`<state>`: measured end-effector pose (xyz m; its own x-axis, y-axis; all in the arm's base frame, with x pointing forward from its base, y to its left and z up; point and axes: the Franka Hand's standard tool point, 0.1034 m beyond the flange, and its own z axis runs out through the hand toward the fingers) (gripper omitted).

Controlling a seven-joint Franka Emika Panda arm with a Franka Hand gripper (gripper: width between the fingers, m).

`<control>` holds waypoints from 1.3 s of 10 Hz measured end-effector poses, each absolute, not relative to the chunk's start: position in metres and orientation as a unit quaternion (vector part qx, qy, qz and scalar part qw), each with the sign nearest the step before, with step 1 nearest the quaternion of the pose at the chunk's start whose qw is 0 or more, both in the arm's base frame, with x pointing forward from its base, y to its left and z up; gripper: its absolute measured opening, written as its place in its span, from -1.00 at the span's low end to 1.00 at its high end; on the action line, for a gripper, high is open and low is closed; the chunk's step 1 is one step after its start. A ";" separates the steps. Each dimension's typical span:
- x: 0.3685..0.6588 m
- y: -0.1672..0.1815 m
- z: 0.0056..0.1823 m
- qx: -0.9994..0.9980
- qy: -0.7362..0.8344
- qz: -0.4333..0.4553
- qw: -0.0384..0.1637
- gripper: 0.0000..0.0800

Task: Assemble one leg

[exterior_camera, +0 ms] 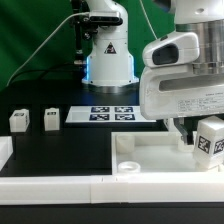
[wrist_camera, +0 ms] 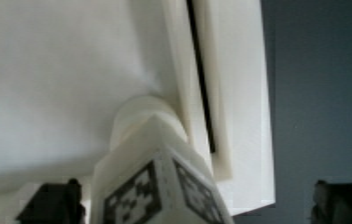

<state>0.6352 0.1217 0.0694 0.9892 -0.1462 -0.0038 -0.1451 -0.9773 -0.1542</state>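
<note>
I judge the job about half done. The leg point(wrist_camera: 150, 140) stands directly between the fingers point(wrist_camera: 48, 203) of the pincer point(wrist_camera: 194, 205), its tagged face turned up to the wrist camera and its far end against the floor of the tray-like top point(exterior_camera: 150, 152), close beside the raised rim. The pincer is released: both fingers stand clear of the leg, with a gap showing on each side. From here I cannot tell whether the leg is properly seated or only resting there, so seating or tightening it may be what's left. The tray seems to hold nothing else. One spare leg point(exterior_camera: 19, 120) and a second spare leg point(exterior_camera: 50, 119) sit outside it, well apart from the pincer.
</note>
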 end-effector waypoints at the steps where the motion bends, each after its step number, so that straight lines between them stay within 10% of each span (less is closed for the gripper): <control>1: 0.635 0.122 0.069 -0.995 0.062 -0.005 0.077 0.62; 9: 0.639 0.119 0.070 -0.997 0.003 -0.017 0.076 0.55; 10: 0.639 0.119 0.070 -0.997 0.003 -0.017 0.076 0.07; 13: 0.639 0.117 0.069 -0.997 0.019 -0.016 0.076 -0.26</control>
<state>0.6386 0.1174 0.0695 0.9988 -0.0393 0.0282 -0.0346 -0.9878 -0.1518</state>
